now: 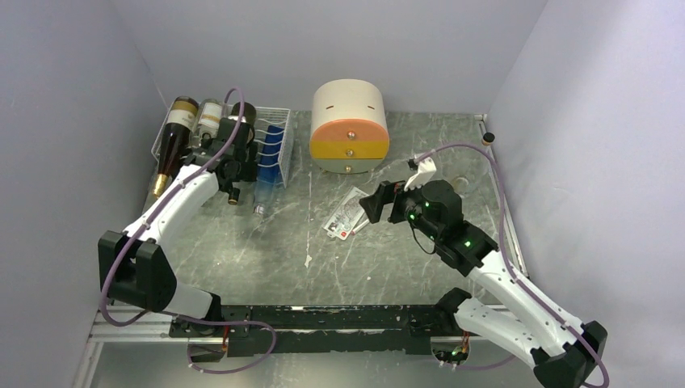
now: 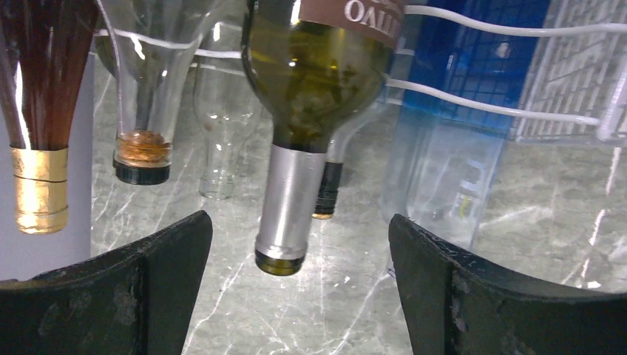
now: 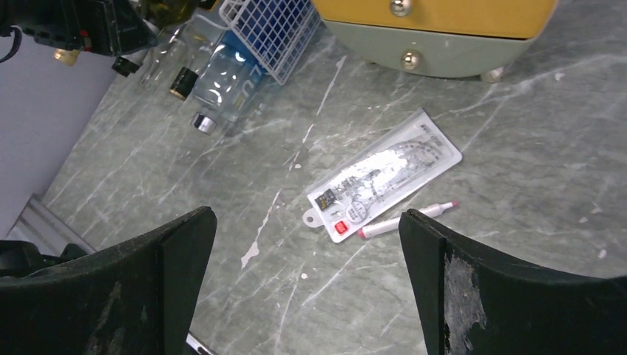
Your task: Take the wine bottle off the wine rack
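Left wrist view first: the left tool (image 2: 298, 222) is wide open, its dark fingers either side of the silver-foiled neck of the green wine bottle (image 2: 310, 81), touching nothing. The bottle lies in the wine rack (image 2: 480, 107), neck poking out over the table (image 2: 244, 310). Its brown label carries pale capitals, upside down and cut by the frame edge, so there's no whole word to read.

The top view shows none of that: the left arm covers the neck. It does give the rack (image 1: 279, 121) in the far left corner and a dark bottle with gold foil (image 1: 172, 149) at its left.

The right tool (image 3: 307, 214) is spread wide too, holding nothing, above a flat clear packet (image 3: 384, 174) and a pink-tipped pen (image 3: 407, 218). The packet's print is too small to read.
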